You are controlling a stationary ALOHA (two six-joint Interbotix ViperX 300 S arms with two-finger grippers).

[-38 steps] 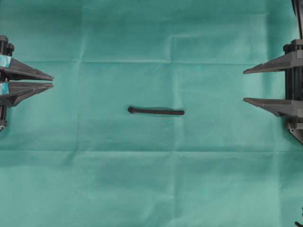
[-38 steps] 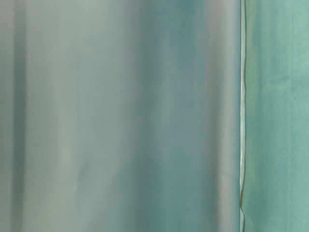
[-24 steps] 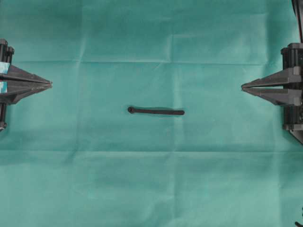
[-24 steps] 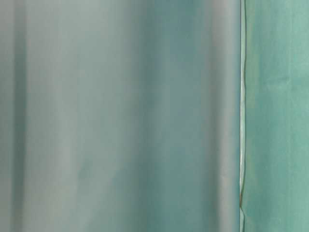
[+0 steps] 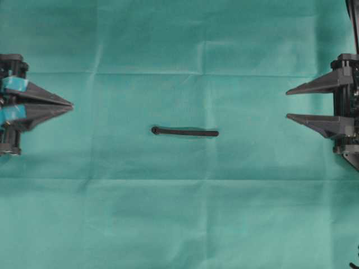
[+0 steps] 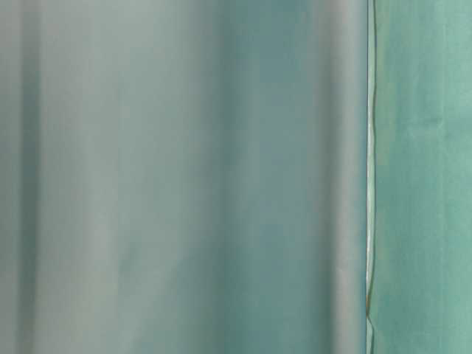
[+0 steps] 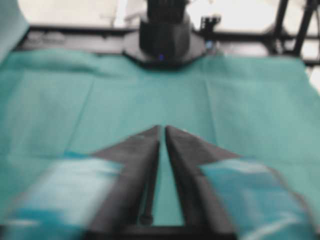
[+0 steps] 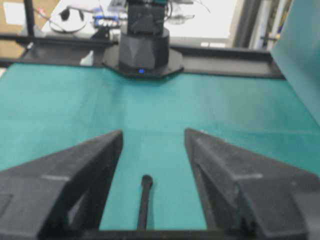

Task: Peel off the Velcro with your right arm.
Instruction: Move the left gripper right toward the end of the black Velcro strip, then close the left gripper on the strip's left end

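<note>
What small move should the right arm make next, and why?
Probably reach the right gripper in toward the near end of the Velcro. The strap lies flat and untouched in the middle of the green cloth, the jaws stand open and empty, and a wide gap separates them from it.

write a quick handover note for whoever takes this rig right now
Left gripper: near the cloth's left edge, jaws narrowly apart, holding nothing.
Right gripper: near the right edge, jaws wide open, empty.
Velcro: flat on the green cloth mid-table, between the two grippers, rounded end toward the left one; neither touches it.
Done: nothing yet; the layers look unpeeled.
Left: bring the right gripper in, take hold and peel; the left will probably have to hold the strap down.
</note>
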